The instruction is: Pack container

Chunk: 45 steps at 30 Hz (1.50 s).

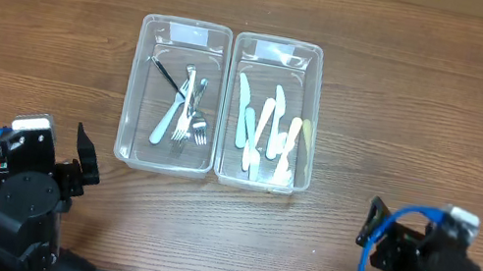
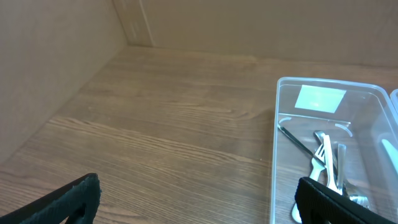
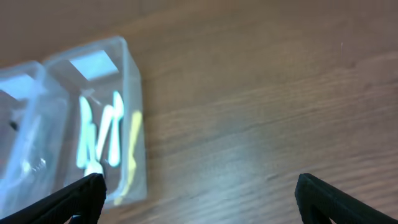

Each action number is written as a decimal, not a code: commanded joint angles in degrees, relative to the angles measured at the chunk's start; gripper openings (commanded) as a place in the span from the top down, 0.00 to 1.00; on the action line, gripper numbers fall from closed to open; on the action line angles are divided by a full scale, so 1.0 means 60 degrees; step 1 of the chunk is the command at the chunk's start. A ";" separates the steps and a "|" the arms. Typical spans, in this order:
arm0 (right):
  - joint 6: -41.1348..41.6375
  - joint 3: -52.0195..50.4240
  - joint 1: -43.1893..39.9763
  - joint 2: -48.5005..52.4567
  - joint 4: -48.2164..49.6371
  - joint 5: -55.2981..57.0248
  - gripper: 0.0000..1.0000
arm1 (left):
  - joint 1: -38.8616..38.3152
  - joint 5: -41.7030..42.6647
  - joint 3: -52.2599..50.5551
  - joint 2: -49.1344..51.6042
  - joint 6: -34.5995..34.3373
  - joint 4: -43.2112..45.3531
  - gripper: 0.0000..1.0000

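Wood-grain table (image 1: pixel 426 108) carries everything; a plain brown wall (image 2: pixel 50 74) bounds it at left and rear. Clear left bin (image 1: pixel 136 87) and right bin (image 1: pixel 313 118) touch at centre. Left gripper (image 2: pixel 199 208) and right gripper (image 3: pixel 200 202) stand wide and empty at the near edge, well apart from them. The left holds mixed metal and plastic cutlery, the right pale plastic cutlery (image 1: pixel 262 129). Each bin's white label (image 1: pixel 187 34) is unreadable.

no readable text, container labels blank
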 commanded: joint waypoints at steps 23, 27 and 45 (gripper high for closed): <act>-0.2397 -0.6932 -0.1024 -0.3559 0.9504 -0.0135 0.00 | -0.0080 -0.0193 -0.0106 -0.0084 0.0168 0.0025 0.00; -0.1577 -0.7249 -0.1024 -0.3559 0.8546 -0.0200 0.00 | -0.0080 -0.0193 -0.0106 -0.0084 0.0168 0.0025 0.00; -0.2229 -0.7249 -0.1042 -0.3559 0.8572 -0.0310 0.00 | -0.0080 -0.0193 -0.0106 -0.0084 0.0168 0.0025 0.00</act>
